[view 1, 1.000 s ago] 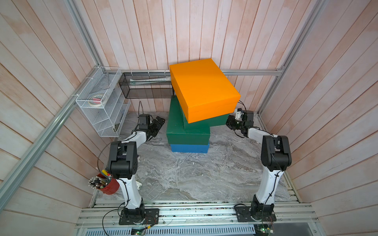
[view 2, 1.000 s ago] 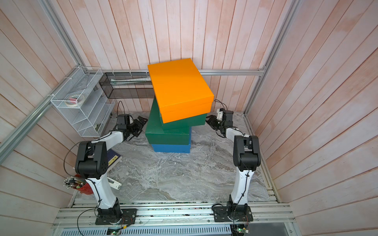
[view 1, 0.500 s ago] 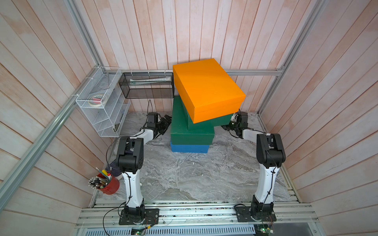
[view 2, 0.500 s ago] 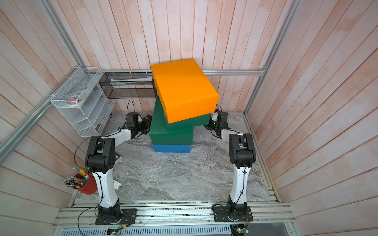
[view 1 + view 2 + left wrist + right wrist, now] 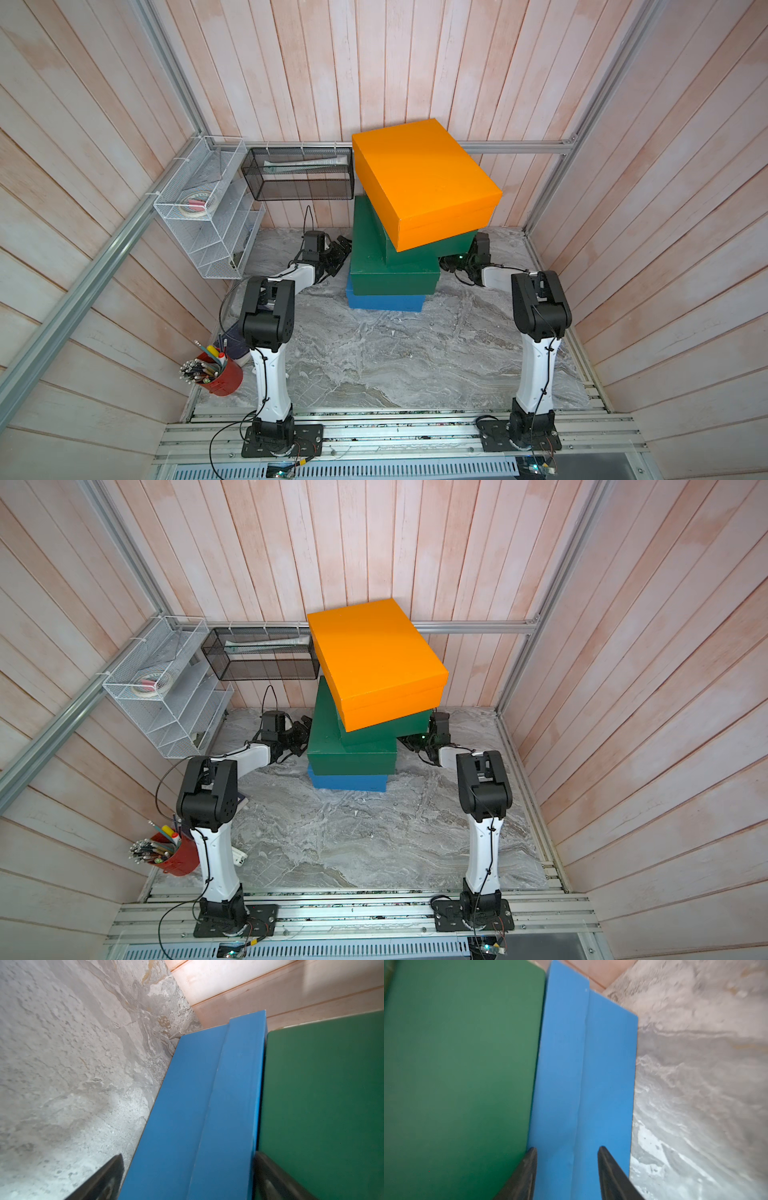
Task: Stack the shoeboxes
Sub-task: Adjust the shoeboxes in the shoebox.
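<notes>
The shoeboxes form one uneven stack at the back of the table. The blue shoebox (image 5: 384, 302) is at the bottom and a dark green shoebox (image 5: 395, 277) sits on it. A second green shoebox (image 5: 442, 248) lies turned on that one, and the orange shoebox (image 5: 419, 178) lies skewed on top. My left gripper (image 5: 343, 250) is open at the stack's left side. In the left wrist view its gripper (image 5: 189, 1154) frames the blue box (image 5: 207, 1095). My right gripper (image 5: 445, 263) is under the overhanging boxes at the right side. In the right wrist view, this gripper (image 5: 566, 1147) is open, the blue box's wall (image 5: 581, 1064) beyond its tips.
A white wire rack (image 5: 208, 208) and a black mesh basket (image 5: 299, 178) hang at the back left. A red pencil cup (image 5: 220, 372) stands at the front left, with a dark book (image 5: 235, 347) behind the left arm. Wooden walls close in on three sides.
Both grippers have moved inward to the stack's sides. The green and orange boxes have shifted slightly to the right on the blue one.
</notes>
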Robot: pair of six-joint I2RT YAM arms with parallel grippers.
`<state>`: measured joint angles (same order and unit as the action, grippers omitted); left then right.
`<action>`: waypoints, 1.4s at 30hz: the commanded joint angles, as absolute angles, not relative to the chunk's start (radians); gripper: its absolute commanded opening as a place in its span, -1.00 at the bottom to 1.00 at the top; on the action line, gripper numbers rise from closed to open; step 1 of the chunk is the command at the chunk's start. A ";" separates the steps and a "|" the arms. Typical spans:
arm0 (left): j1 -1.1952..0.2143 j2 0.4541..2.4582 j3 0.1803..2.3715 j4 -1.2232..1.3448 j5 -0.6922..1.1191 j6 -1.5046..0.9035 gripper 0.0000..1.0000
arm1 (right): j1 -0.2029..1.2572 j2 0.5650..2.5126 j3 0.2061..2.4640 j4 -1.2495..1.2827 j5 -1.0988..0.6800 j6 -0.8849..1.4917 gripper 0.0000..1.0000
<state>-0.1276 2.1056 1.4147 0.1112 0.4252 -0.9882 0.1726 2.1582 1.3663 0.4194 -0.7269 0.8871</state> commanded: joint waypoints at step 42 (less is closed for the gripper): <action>-0.156 1.816 1.275 -0.008 0.349 -0.925 1.00 | 0.134 1.625 1.224 0.087 -0.515 0.633 -0.02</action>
